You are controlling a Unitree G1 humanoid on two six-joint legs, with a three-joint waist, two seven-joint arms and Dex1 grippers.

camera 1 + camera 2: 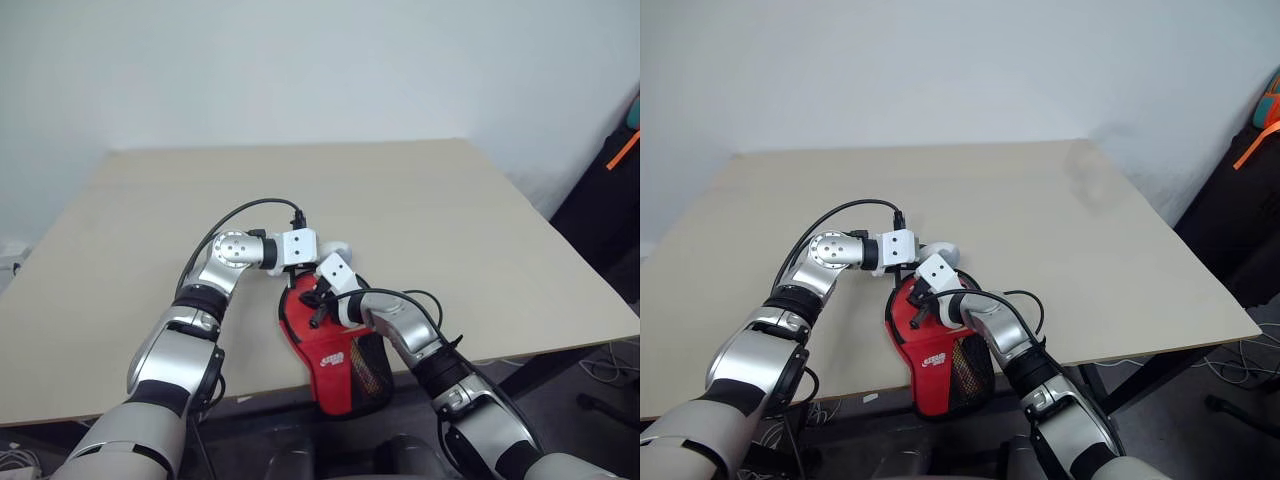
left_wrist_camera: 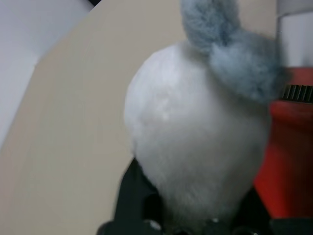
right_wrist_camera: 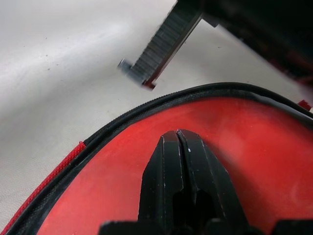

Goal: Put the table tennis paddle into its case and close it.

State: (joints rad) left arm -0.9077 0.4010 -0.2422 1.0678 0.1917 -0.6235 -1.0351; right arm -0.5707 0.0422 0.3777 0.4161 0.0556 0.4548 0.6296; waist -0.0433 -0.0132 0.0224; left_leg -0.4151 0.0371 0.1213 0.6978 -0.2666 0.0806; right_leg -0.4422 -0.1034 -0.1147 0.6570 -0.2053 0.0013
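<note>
Right tool [image 3: 178,142], tips pressed together on the case [image 1: 335,365] face, left tool [image 1: 322,262] state unclear just beyond it: case overhangs tabletop [image 1: 450,220] edge, prob slides off if nudged.

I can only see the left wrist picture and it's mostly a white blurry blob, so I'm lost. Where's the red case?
Observer: The case lies red side up at the near edge of the table, between the two arms.
Operator: Is all of it on the table?
Observer: No. Its black mesh end hangs out over the table's near edge.
Operator: What's my other pincer doing?
Observer: The right pincer is shut, and its tips rest on the case's red front, just inside the black zip edging.
</note>
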